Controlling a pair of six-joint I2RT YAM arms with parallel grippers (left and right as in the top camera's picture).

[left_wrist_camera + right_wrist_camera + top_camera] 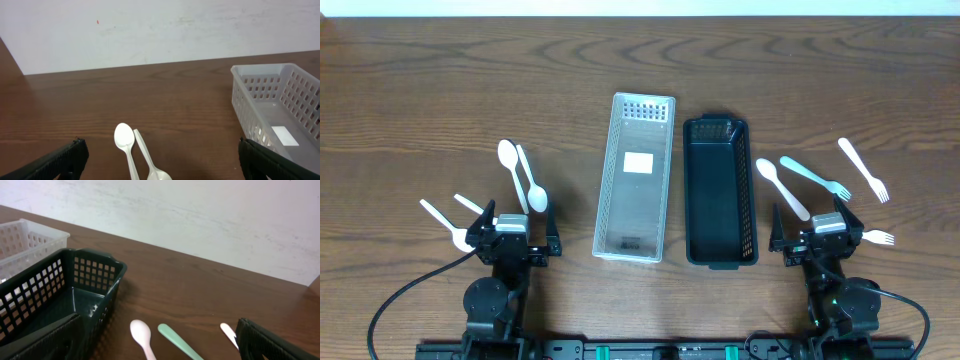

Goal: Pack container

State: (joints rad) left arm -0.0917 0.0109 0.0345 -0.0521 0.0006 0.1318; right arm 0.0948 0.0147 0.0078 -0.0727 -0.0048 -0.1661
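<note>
A clear white basket point(634, 180) and a black basket point(720, 192) stand side by side mid-table, both empty. Two white spoons point(523, 175) lie left of the white basket, also in the left wrist view point(125, 140); a white spoon and another white utensil, partly hidden, lie further left. On the right lie a white spoon point(780, 186), a mint fork point(814, 177) and two white forks point(863, 168). The spoon point(141, 334) and mint handle point(176, 340) show in the right wrist view. My left gripper point(512, 240) and right gripper point(825, 238) are open and empty near the front edge.
The wooden table point(440, 90) runs back to a white wall point(150, 30). Cables trail from both arm bases at the front edge. The white basket's corner point(265, 95) and the black basket's corner point(75, 280) sit just ahead of each wrist.
</note>
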